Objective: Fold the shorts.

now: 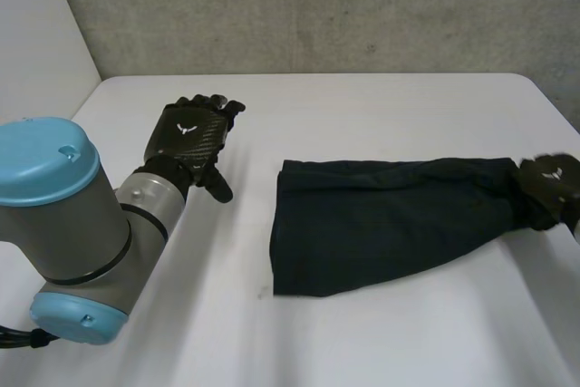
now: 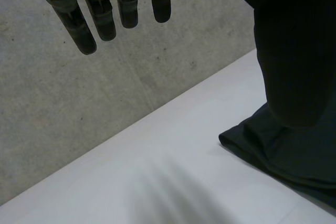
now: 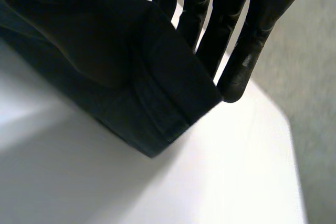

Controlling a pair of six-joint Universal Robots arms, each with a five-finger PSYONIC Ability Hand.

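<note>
Dark shorts (image 1: 381,224) flat on white worktop (image 1: 362,342), right of centre, narrow end stretched toward right edge. Right hand (image 1: 548,183) at that end, near right edge: straight fingers (image 3: 236,72) behind cloth, thumb over front, pinching shorts between. Left hand (image 1: 188,138) above left part of worktop, well apart from shorts, fingers (image 2: 105,19) straight, slightly spread, holding nothing

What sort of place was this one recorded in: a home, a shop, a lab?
Most likely a lab or test bench, not a home. A bare white table stands against a raw concrete wall, and nothing lies on it but the dark shorts.
</note>
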